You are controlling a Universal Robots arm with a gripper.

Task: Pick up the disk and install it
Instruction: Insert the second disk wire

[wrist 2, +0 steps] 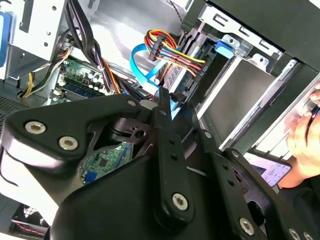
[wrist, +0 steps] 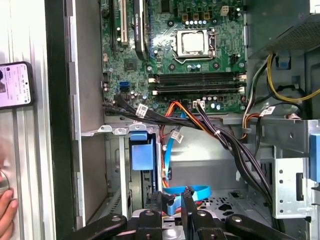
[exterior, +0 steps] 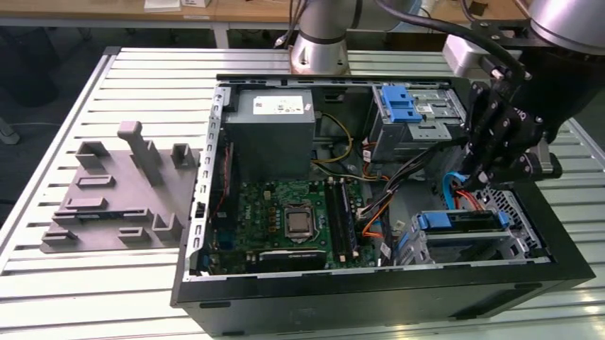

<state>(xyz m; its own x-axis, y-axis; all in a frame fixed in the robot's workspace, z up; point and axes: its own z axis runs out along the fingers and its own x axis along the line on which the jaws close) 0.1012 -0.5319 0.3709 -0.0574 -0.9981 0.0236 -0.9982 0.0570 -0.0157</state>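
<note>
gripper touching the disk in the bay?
Apart. In the exterior view the gripper hangs above the disk, grey cage floor showing between them; its partly open fingertips sit by the blue cable.

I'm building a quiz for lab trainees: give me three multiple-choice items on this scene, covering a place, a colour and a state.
1. Where is the disk?
A. On the grey fixture beside the case
B. In the drive cage inside the case
C. On top of the power supply

2. What colour is the motherboard?
A. Red
B. Black
C. Green

3. How is the computer case?
A. Lying on its side, open
B. Standing upright, closed
C. Lying down, panel on

Answers:
1. B: the disk sits in the drive cage, close to the pincer.
2. C: the motherboard is green.
3. A: the computer case lies flat with its insides exposed.
</note>
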